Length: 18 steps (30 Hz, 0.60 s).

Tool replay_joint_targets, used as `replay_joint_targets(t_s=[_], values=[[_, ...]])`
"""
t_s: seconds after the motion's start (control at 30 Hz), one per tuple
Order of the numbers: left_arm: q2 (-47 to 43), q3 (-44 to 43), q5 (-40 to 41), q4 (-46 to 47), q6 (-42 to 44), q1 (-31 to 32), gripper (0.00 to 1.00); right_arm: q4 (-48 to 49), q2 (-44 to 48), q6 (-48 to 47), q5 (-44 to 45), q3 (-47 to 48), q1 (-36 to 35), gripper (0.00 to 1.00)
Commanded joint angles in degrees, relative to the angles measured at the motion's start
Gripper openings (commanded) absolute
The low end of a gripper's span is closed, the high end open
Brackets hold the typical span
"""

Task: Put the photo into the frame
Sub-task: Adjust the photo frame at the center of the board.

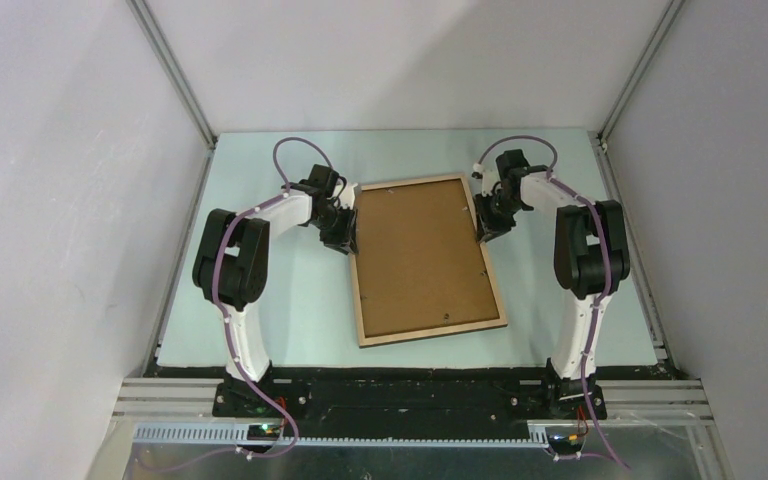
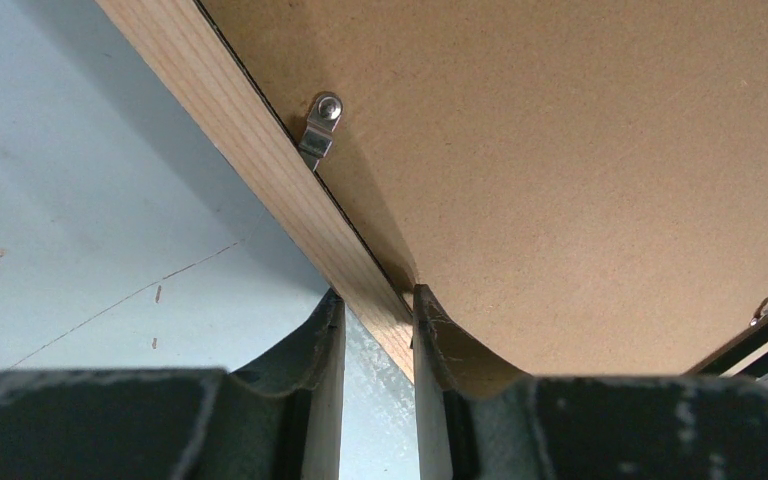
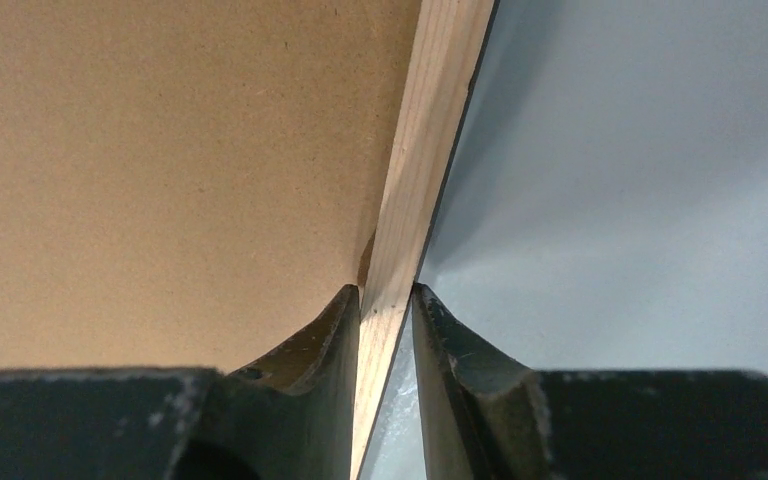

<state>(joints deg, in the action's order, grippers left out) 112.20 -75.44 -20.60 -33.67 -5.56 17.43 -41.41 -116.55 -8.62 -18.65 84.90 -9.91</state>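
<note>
The frame (image 1: 430, 329) lies back side up in the middle of the table, its light wood rails around a plain brown backing board (image 1: 420, 255). The photo is hidden. My left gripper (image 1: 345, 235) is at the frame's left rail near the far corner. In the left wrist view that gripper (image 2: 378, 300) is shut on the wood rail (image 2: 230, 120), one finger outside it and one on the board (image 2: 580, 170). My right gripper (image 1: 485, 232) is at the right rail; in its wrist view this gripper (image 3: 387, 292) pinches the rail (image 3: 440, 100) beside the board (image 3: 160, 150).
A small metal turn clip (image 2: 322, 125) sits on the board at the left rail. The pale green table (image 1: 290, 320) is bounded by white walls and aluminium posts (image 1: 175, 70). Both arm bases are bolted at the near edge (image 1: 400, 385).
</note>
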Motion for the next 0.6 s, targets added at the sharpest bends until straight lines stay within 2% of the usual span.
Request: replay_joint_targets(t_s=[0.0, 0.3, 0.43, 0.5, 0.53, 0.57], values=[[2.05, 1.7, -1.97, -1.01, 3.34, 0.6, 0.09, 1.52, -2.27, -0.67, 1.51, 0.79, -1.15, 0.3], [1.92, 1.81, -1.97, -0.98, 3.31, 0.48, 0.08, 1.6, -2.41, -0.44, 2.56, 0.87, -1.46, 0.27], [1.69, 1.85, -2.05, -1.03, 3.36, 0.35, 0.1, 0.88, -2.85, -1.0, 2.53, 1.69, -1.51, 0.11], [1.44, 1.87, -2.15, -1.0, 3.44, 0.21, 0.19, 0.19, -3.34, -1.71, 2.42, 2.57, -1.37, 0.04], [1.35, 1.87, -2.16, -1.03, 3.45, 0.18, 0.28, -0.08, -3.75, -2.29, 2.36, 3.3, -1.31, 0.02], [1.13, 1.98, -2.16, -1.0, 3.45, 0.11, 0.32, -0.69, -4.12, -2.68, 2.24, 3.72, -1.15, 0.0]])
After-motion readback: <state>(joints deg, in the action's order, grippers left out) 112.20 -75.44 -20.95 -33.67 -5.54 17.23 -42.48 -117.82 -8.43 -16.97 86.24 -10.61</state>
